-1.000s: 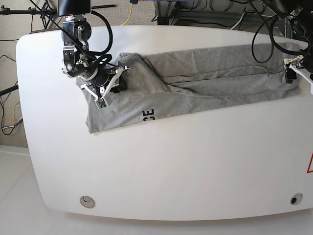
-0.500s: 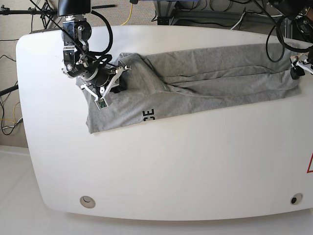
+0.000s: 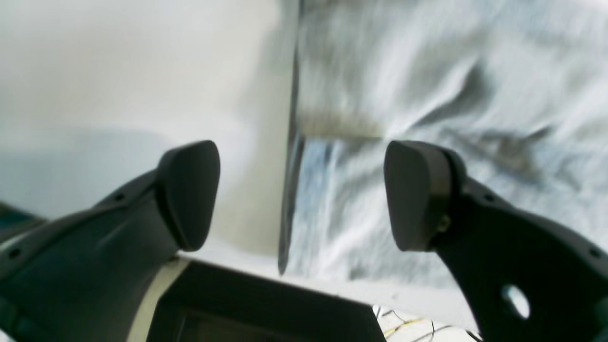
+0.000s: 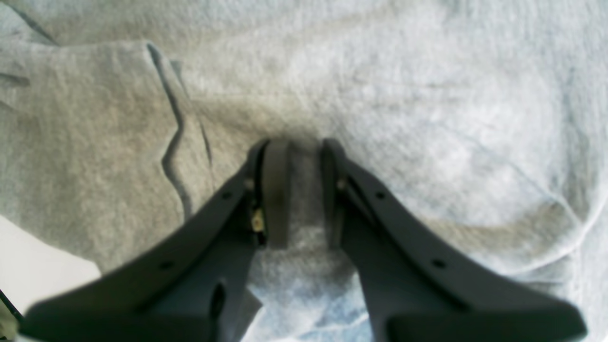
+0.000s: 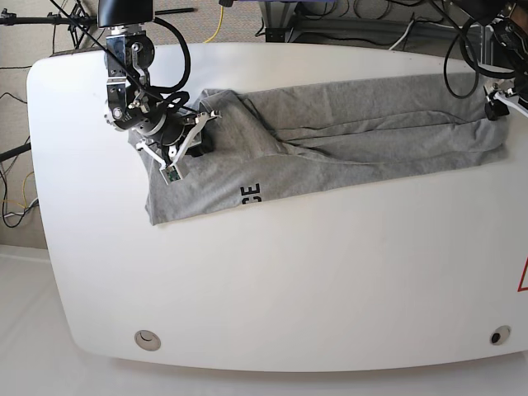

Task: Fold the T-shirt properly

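The grey T-shirt (image 5: 355, 132) lies on the white table (image 5: 272, 272) as a long band running left to right, with black lettering (image 5: 251, 194) showing near its left end. At that left end my right gripper (image 5: 196, 140) is shut on a pinched fold of the T-shirt (image 4: 427, 118), which shows as cloth between the nearly closed right gripper (image 4: 300, 190). My left gripper (image 5: 497, 103) hovers at the band's far right end. In the blurred left wrist view this left gripper (image 3: 304, 194) is open, straddling the T-shirt (image 3: 427, 95) edge with nothing held.
Two round fittings (image 5: 148, 338) (image 5: 496, 336) sit near the table's front edge. A red triangle mark (image 5: 523, 276) is at the right rim. Cables and stands (image 5: 223, 16) crowd the floor beyond the far edge.
My left gripper has moved toward the far edge along the shirt's right end, staying open. The right gripper and the shirt's left end have stayed put.
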Controlling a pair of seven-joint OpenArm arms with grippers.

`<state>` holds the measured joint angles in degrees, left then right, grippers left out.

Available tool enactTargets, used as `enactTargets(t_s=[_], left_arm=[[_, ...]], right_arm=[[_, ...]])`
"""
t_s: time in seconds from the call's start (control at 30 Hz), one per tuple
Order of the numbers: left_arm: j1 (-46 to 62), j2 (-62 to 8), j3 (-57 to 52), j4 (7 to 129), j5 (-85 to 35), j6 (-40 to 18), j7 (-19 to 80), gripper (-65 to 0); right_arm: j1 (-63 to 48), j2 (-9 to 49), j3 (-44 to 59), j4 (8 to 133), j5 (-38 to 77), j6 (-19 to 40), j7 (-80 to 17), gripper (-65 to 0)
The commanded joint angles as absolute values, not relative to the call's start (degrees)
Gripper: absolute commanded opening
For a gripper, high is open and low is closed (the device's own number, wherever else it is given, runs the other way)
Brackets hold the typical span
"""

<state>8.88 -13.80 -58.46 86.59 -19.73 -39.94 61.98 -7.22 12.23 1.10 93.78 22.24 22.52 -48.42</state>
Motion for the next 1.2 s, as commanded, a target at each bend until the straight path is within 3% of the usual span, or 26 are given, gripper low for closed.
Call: enactTargets(t_s=[0.0, 0.63, 1.17], left_arm=[[8.5, -15.6, -58.0, 86.8, -20.7, -40.0, 60.3, -12.9], [7.6, -19.5, -50.8, 76.3, -19.1, -40.0, 53.7, -12.6], [7.9, -19.6, -51.7, 78.8, -19.9, -40.0, 54.0, -12.4]], right_arm=[[-6.9, 12.6, 0.9, 94.4, 21.9, 22.8, -48.6, -52.9], [-7.1, 12.4, 1.0, 94.4, 21.7, 22.6, -48.8, -52.9], [-7.1, 12.4, 1.0, 94.8, 21.8, 22.3, -48.7, -53.1]])
